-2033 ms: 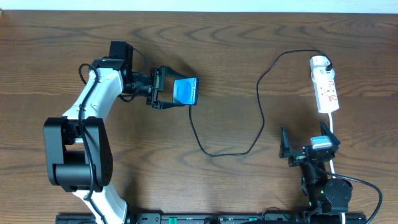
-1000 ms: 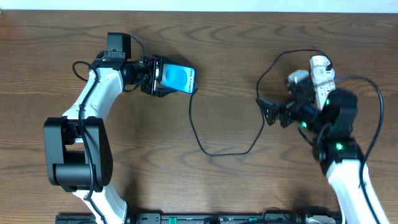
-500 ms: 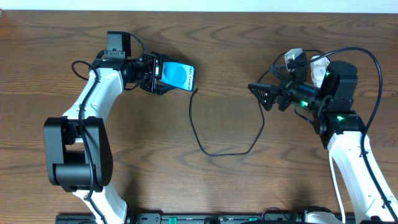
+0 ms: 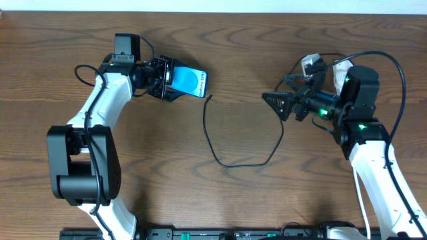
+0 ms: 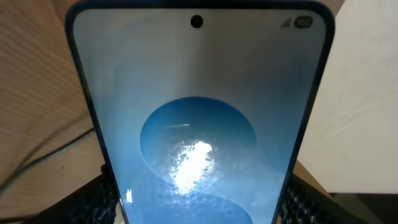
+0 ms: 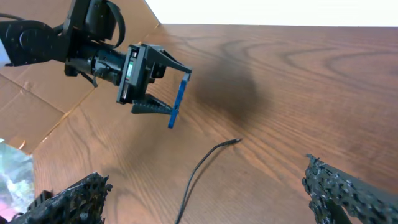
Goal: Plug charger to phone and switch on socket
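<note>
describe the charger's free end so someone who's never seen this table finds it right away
On the wooden table, find the lit blue phone held by the left arm's fingers. Just past its free end lies the tip of the thin black charger, whose cable loops across the middle. Unplugged, it rests bare on the wood.

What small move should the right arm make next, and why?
Probably lower the right gripper toward the charger's free plug tip and close on it. Its jaws stand open and empty, the tip lies loose on the table just off the phone, and the left gripper holds the phone ready.
</note>
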